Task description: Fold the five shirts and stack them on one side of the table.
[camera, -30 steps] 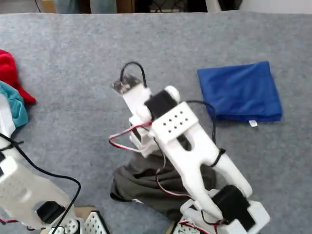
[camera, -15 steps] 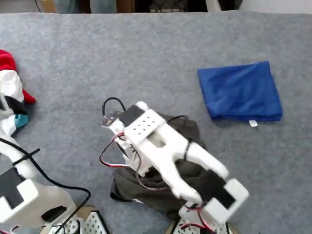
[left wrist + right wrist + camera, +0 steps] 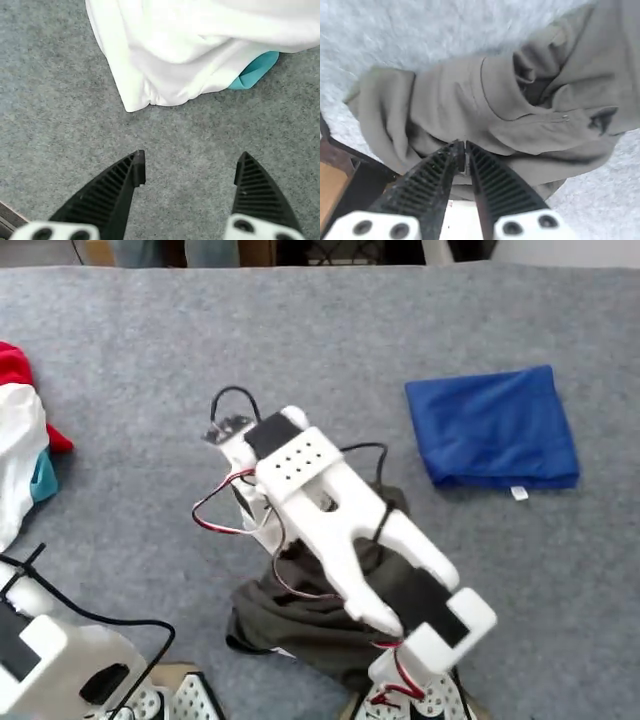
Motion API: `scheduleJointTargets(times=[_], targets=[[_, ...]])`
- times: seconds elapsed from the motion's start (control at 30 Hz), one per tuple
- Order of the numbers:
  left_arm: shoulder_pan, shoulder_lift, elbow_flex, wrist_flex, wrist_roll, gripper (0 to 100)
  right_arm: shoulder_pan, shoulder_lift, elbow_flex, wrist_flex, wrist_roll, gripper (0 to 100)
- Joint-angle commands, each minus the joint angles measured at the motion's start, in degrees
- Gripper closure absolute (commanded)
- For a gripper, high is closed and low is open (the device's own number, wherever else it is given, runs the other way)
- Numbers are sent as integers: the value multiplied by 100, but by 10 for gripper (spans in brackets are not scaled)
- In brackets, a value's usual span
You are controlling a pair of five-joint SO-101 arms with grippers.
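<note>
Shirts are lying in three spots on the grey bench (image 3: 150, 330). At the far left edge of the high view, the red shirt (image 3: 18, 370), white shirt (image 3: 20, 450) and teal shirt (image 3: 43, 480) are sitting bunched together, unfolded, with the white one lying over the teal. The left claw (image 3: 192, 157) is hanging over bare bench just beside the white shirt's edge, jaws wide apart, nothing in them.

At lower centre, the olive shirt (image 3: 290, 615) is lying crumpled, partly under the right arm (image 3: 340, 530). The right claw (image 3: 464, 146) is hovering right over its folds, jaws together, with no cloth showing between them.

At upper right, the blue shirt (image 3: 492, 427) is lying folded into a neat square, alone and well apart from the rest. It is likely the start of the stack.

Handling, as a guess: all are looking soft, light and limp, so they are going to sag and drag rather than slide flat. The olive one is needing spreading first. The best hold is probably a hem corner or shoulder seam, pinching one layer. The bunched middle is risking a grab of several layers. On the white shirt, the free corner nearest the left claw is looking like the easy pick.
</note>
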Motion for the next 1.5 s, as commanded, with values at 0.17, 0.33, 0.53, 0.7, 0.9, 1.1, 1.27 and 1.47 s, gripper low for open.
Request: scheduleJointTargets(times=[0.17,0.33,0.53,0.7,0.9,1.1,1.27,1.47], targets=[[-13,-211,57,-35,-26,701,229,-347,92,-343,-325,872],[-4,-220,391,-53,-26,701,299,391,769,-1301,-316,565],[-31,-246,488,-44,-62,701,325,1156,48,-1327,-167,813],[-40,-255,488,-35,-62,701,369,1226,-1367,-1327,-167,930],[-57,-255,488,-26,-62,701,378,1824,-3301,-1152,-167,984],[145,-255,479,176,-290,701,800,2466,-4330,88,-202,926],[1015,-273,462,615,-299,700,1459,1437,-3556,88,-167,712],[2782,-519,488,633,369,699,2558,-541,-2035,79,-167,654]])
